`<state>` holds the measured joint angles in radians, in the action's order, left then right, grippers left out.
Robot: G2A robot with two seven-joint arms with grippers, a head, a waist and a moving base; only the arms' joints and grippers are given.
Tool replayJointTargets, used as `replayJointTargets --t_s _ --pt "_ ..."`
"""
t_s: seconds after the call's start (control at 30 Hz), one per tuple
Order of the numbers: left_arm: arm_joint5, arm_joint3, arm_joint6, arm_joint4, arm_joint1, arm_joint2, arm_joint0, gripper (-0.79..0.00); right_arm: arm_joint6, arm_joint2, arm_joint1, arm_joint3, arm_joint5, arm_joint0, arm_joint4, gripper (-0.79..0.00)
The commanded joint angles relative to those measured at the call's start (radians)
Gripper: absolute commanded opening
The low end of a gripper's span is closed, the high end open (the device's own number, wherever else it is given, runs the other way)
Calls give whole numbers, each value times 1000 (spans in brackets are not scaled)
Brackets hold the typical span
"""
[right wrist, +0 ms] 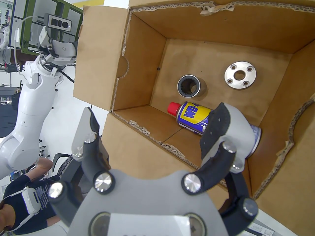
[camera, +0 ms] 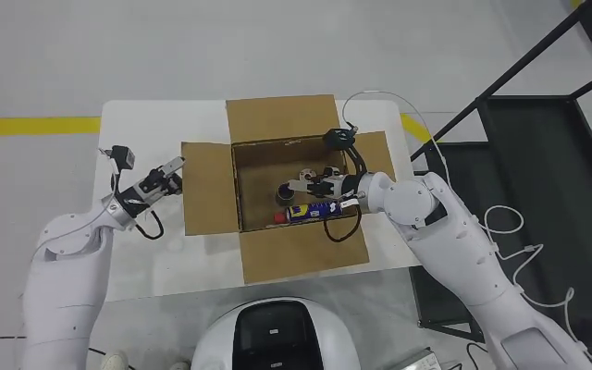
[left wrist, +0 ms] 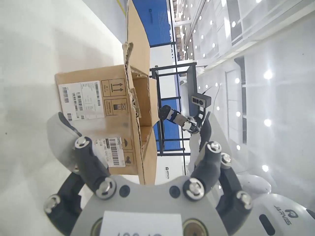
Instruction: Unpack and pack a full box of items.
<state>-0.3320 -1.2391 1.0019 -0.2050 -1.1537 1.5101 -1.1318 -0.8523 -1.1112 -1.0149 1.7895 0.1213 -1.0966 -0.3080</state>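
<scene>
Cardboard box (camera: 208,190) sits on the white bench (camera: 157,129), all four flaps folded outward, top open.

My right pincer (right wrist: 155,116) hangs over the box's open top, inside the rim line, jaws spread wide and gripping nothing. One of its fingers (right wrist: 221,124) is over the can's body in the right wrist view; I can't tell whether it touches.

The spray can (right wrist: 193,120), blue and yellow with a red cap, lies on its side on the box floor. It lies along the box wall nearest my body, with the cap end toward the wall on my left arm's side. From above, the can (camera: 310,213) is at that same near wall, just below my right pincer.

The metal sleeve (right wrist: 191,86) stands upright on the box floor with its bore facing up. It is near the can's cap but apart from it. The flange disc (right wrist: 240,75), four small holes around a centre hole, lies flat on the box floor beside the sleeve, not touching it.

My left pincer (left wrist: 133,124) is outside the box, over the bench, just beside the flap on that side. Its jaws are open and hold nothing. The box's labelled outer wall (left wrist: 81,96) is ahead of its fingers; contact is unclear.
</scene>
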Motion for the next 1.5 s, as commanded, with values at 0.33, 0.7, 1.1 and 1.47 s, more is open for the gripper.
replayJointTargets --t_s 0.33,0.7,1.1,1.47 --pt "-10 12 36 -3 5 -49 29 -785 0 0 0 0 0 0 0 0" --pt "-35 3 9 9 15 -49 22 -785 0 0 0 0 0 0 0 0" --pt "-86 -2 -12 -91 37 42 -45 -785 0 0 0 0 0 0 0 0" --pt "-109 8 -65 -148 43 66 -69 0 0 0 0 0 0 0 0 0"
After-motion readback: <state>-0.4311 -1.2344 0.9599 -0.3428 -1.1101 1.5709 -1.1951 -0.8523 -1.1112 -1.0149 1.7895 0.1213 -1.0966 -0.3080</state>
